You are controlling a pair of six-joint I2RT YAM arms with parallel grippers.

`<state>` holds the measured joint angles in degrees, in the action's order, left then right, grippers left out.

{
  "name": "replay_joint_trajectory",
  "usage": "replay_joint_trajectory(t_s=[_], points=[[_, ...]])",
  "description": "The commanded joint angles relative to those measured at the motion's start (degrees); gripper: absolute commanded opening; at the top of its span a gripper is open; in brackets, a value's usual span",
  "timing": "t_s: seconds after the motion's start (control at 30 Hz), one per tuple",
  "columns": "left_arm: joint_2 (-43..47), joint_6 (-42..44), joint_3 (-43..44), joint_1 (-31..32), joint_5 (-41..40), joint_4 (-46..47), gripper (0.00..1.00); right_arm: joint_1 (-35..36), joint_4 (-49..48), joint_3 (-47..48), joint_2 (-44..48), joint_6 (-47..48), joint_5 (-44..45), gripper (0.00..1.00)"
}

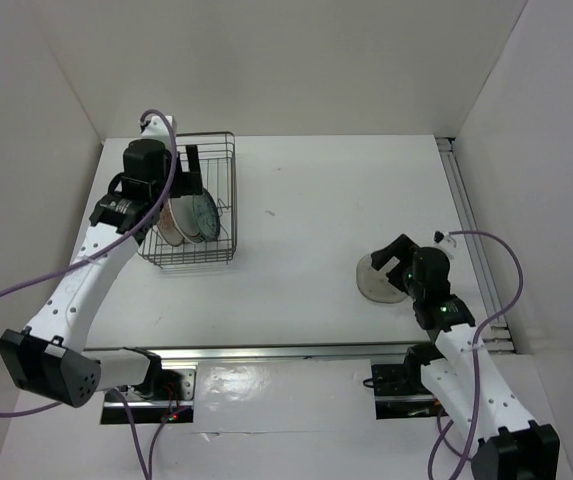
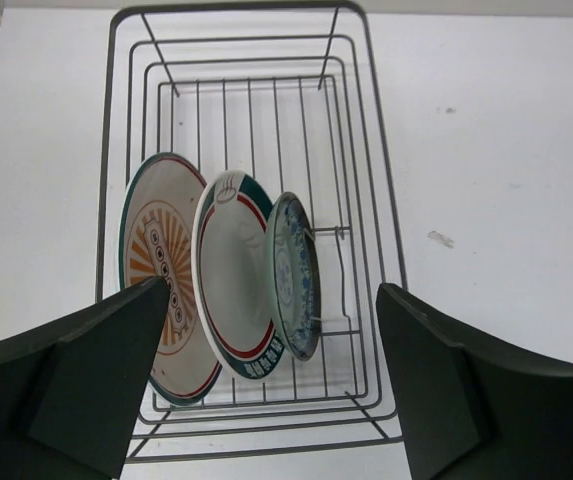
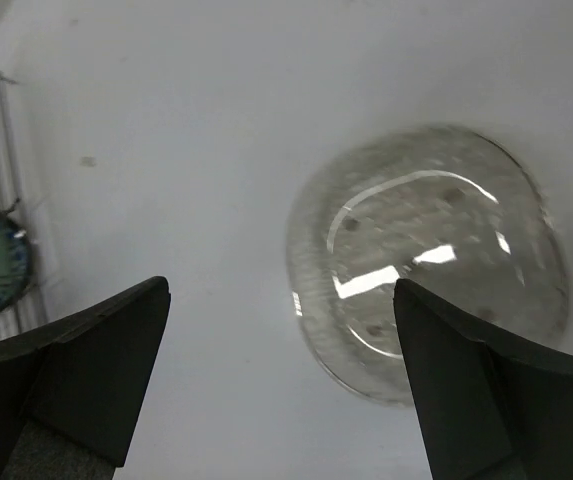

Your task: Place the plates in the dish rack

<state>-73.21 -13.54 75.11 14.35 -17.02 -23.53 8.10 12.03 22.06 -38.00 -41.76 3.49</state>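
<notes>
item 1, dish rack point(image 1: 216, 170): dark wire basket at the far left of the white table point(image 1: 326, 190), long side running near to far.

item 2, plate, white with orange-red centre point(image 2: 161, 280): stands on edge in the near half of the rack, leftmost of three, leaning a little.

item 3, plate, white with green-red rim ring point(image 2: 234, 285): on edge just right of item 2, overlapping it in the left wrist view.

item 4, plate, small dark teal patterned point(image 2: 294, 275): on edge at the right of the row, close against item 3; a sliver of it also shows at the left edge of the right wrist view.

item 5, plate, small clear glass point(image 3: 431, 260): lies flat on the table at the right, near side, well apart from the rack; glossy, with a light reflection on its face, slightly blurred.

item 6, left gripper point(image 2: 271, 295): above the near end of the rack, fingers spread wide to either side of the three standing plates, nothing between them.

item 7, right gripper point(image 3: 281, 290): over the table beside item 5, fingers wide apart and holding nothing; the right finger crosses the plate's edge in the wrist view, contact cannot be told.

item 8, purple cables point(image 1: 26, 290): trailing from both arms.
</notes>
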Motion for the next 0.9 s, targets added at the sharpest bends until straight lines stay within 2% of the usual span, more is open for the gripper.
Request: replay_joint_trajectory(t_s=[0.0,0.07,0.2,0.4,0.6,0.8,0.87], points=[[2.4,-1.0,-0.1,0.0,4.1,1.9,1.0,2.3,15.8,0.8,4.0,-7.5,15.4,1.0],[2.4,-1.0,-0.1,0.0,4.9,1.9,1.0,3.0,17.7,0.8,2.6,-7.5,13.1,1.0],[2.9,-1.0,0.5,0.0,6.3,1.4,1.0,5.2,22.9,2.8,-2.0,-15.3,16.8,1.0],[3.4,-1.0,0.5,0.0,7.3,1.4,1.0,10.5,30.2,3.4,2.0,-23.1,19.1,1.0],[4.0,-1.0,1.0,0.0,7.9,0.9,1.0,12.6,31.9,2.7,1.8,-26.9,22.0,0.99],[4.0,-1.5,1.0,0.0,7.9,0.9,1.0,12.6,27.4,-0.2,-4.1,-28.6,21.1,0.88],[4.5,-1.5,0.5,0.0,7.9,0.9,1.0,12.6,26.0,-0.2,-5.4,-28.6,21.1,0.81]])
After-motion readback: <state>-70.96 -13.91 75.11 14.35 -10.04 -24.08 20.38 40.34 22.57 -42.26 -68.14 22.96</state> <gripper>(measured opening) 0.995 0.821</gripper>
